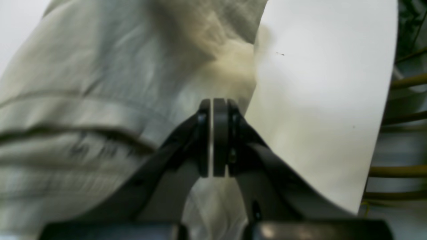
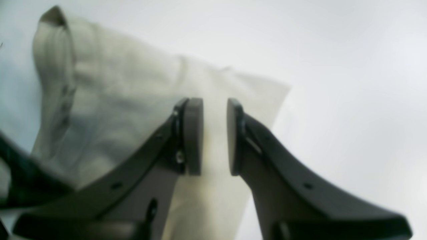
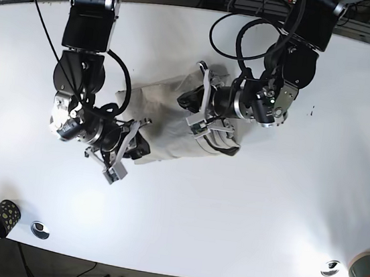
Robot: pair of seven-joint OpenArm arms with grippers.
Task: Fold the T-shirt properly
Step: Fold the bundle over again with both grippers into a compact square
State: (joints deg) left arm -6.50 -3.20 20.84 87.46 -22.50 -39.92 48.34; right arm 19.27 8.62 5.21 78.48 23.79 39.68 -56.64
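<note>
The cream T-shirt (image 3: 167, 119) lies bunched and partly folded in the middle of the white table (image 3: 264, 209). My left gripper (image 3: 200, 106) is at the shirt's right part. In the left wrist view that gripper (image 1: 213, 138) has its pads pressed together on a thin strip of the T-shirt (image 1: 100, 100), whose hemmed edge fills the left of the blurred frame. My right gripper (image 3: 132, 147) sits at the shirt's lower left edge. In the right wrist view it (image 2: 215, 136) stands open just above the T-shirt (image 2: 126, 100), with nothing between its pads.
A black speckled cup (image 3: 2, 216) stands at the front left corner beside a metal ring (image 3: 40, 229). Another ring (image 3: 330, 268) and a pot (image 3: 366, 267) are at the front right. In the left wrist view the table edge (image 1: 373, 160) has cables beyond it.
</note>
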